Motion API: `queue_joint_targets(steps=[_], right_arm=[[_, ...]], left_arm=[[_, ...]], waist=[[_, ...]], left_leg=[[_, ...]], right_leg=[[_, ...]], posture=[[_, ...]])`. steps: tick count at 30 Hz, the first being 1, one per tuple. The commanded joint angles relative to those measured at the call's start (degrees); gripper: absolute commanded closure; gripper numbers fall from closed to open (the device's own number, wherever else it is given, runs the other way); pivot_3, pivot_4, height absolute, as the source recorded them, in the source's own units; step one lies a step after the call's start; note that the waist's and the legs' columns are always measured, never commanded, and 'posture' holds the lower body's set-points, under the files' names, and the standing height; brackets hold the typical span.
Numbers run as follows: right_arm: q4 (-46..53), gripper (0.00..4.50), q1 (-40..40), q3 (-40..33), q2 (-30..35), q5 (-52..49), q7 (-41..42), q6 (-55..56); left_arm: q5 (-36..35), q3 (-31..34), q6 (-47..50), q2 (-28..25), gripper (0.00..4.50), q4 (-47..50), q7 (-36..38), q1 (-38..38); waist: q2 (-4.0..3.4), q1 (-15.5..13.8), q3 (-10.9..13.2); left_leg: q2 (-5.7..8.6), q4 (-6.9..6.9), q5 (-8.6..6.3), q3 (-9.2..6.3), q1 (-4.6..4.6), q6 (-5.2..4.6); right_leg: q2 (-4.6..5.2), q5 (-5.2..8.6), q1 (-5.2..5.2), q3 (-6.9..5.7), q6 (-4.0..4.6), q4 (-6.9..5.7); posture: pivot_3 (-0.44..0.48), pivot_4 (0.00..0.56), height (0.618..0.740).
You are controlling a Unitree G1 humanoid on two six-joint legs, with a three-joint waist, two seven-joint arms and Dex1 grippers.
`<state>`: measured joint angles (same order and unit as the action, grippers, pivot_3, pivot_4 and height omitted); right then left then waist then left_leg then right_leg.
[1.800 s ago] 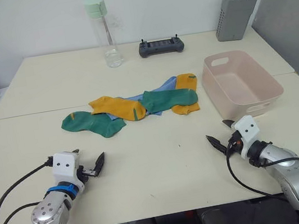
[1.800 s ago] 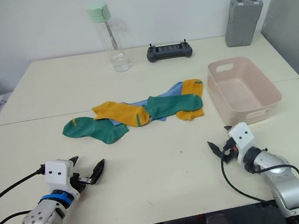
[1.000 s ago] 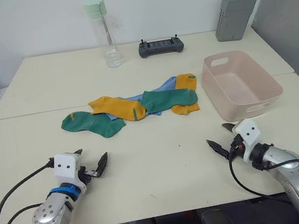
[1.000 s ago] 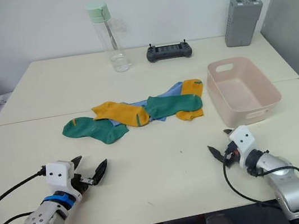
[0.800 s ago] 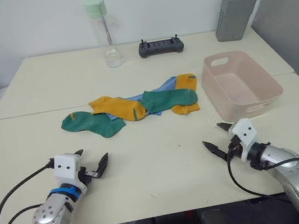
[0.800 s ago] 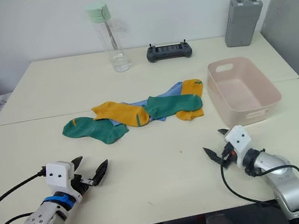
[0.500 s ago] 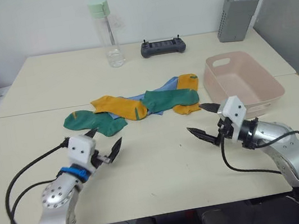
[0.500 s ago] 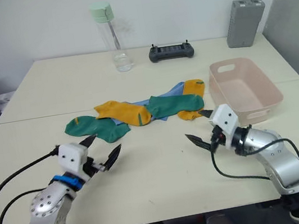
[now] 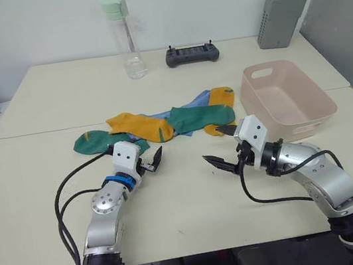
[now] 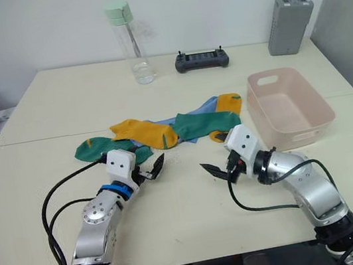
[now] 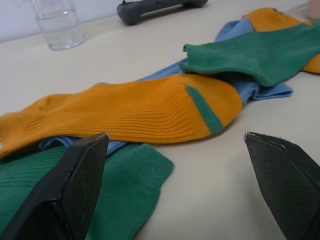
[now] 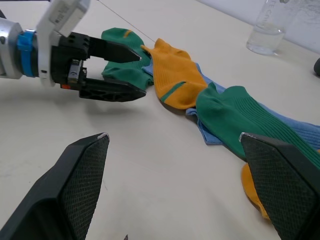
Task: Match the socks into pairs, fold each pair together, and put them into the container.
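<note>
Viewing the table (image 9: 196, 217) from the head camera, I am seeing the socks (image 9: 162, 125) lying in an overlapping row at its centre. One green sock (image 9: 101, 143) is sitting at the 9 o'clock end, a yellow sock (image 9: 140, 126) is overlapping it, a second green sock (image 9: 201, 115) is lying further toward 3 o'clock, and a second yellow sock (image 9: 220, 109) is closing the row at that end; light blue fabric (image 9: 181, 121) is showing beneath them. I am holding the left gripper (image 9: 150, 159) low over the table just beside the first green sock, at its 5 o'clock, with the fingers spread and gripping nothing. I am holding the right gripper (image 9: 222, 145) at 6 o'clock of the second yellow sock, fingers likewise spread wide and empty. The container (image 9: 320, 106) is standing at 3 o'clock of the sock row, just beside it. A bottle (image 9: 123, 39), a controller (image 9: 191, 54) and a grey box (image 9: 281, 18) are standing along the 12 o'clock edge.
</note>
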<state>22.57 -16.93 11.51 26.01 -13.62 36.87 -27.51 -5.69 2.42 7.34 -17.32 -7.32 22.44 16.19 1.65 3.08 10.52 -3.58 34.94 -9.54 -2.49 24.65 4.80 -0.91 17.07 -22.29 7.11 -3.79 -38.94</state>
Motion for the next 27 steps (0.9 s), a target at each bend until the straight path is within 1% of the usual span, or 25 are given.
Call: queue_joint_targets(steps=[1,7,9,10,11,22,23,27], right_arm=[[2.4,0.02,0.4,-0.3,0.8,0.8,-0.2,0.3],[3.2,0.02,0.7,-1.3,1.1,1.0,-0.9,-0.2],[3.3,0.0,1.5,-1.2,1.4,1.3,-1.0,0.1],[3.4,0.0,1.6,-1.0,1.6,1.5,-1.0,0.2],[3.4,0.0,1.5,-0.9,1.5,1.4,-1.0,0.3],[3.1,0.0,0.8,-0.8,0.3,1.2,-1.5,-0.2],[3.3,0.0,0.9,-0.7,0.4,1.1,-1.4,-0.2],[3.5,0.0,1.3,-0.6,0.8,1.2,-1.0,-0.1]], left_arm=[[-0.3,-0.2,0.8,0.8,0.0,-1.5,-0.5,3.0],[0.8,-1.0,0.0,0.9,0.0,-4.7,-0.2,5.2],[0.6,-0.6,-0.3,0.6,0.38,-5.1,-0.3,5.4],[0.1,-0.3,-0.1,0.6,0.68,-5.1,0.0,5.5],[-0.2,0.0,0.2,0.7,0.87,-5.1,0.0,5.6],[0.0,-0.1,-1.0,1.1,4.28,-7.0,0.0,7.6],[-0.2,0.0,-1.2,1.2,4.48,-6.7,0.1,7.6],[-1.9,1.1,-0.6,1.5,4.48,-5.2,0.7,7.2]], waist=[[0.0,0.0,0.0],[0.0,0.2,0.0],[0.0,0.2,0.0],[0.0,0.1,0.0],[0.0,0.1,0.0],[0.0,0.1,0.0],[0.0,0.1,0.0],[0.0,0.1,0.0]], left_leg=[[0.0,0.0,0.0,0.0,0.01,0.0],[0.0,-0.03,0.0,-0.03,0.01,0.0],[-0.01,-0.04,0.0,-0.02,0.01,0.0],[-0.01,-0.05,0.0,-0.03,0.01,0.0],[-0.01,-0.04,0.0,-0.04,0.01,0.0],[0.0,-0.02,0.01,-0.05,0.02,0.0],[0.0,-0.02,0.01,-0.05,0.02,0.0],[0.0,-0.04,0.0,-0.06,0.02,0.0]], right_leg=[[0.0,-0.01,0.0,0.0,-0.02,0.0],[0.0,-0.01,-0.02,-0.01,0.0,0.0],[0.0,-0.01,-0.02,-0.01,0.0,0.0],[-0.01,-0.01,-0.02,-0.02,0.0,0.0],[0.0,-0.01,-0.02,-0.03,0.0,0.0],[0.0,-0.01,-0.01,-0.03,-0.02,0.0],[-0.01,-0.01,-0.01,-0.02,-0.01,0.0],[0.0,-0.01,-0.01,-0.04,-0.01,0.0]], posture=[[0.0,0.15,0.74],[0.0,0.15,0.74],[0.0,0.15,0.74],[0.0,0.15,0.74],[0.0,0.15,0.74],[0.0,0.15,0.74],[0.0,0.15,0.74],[0.0,0.15,0.74]])
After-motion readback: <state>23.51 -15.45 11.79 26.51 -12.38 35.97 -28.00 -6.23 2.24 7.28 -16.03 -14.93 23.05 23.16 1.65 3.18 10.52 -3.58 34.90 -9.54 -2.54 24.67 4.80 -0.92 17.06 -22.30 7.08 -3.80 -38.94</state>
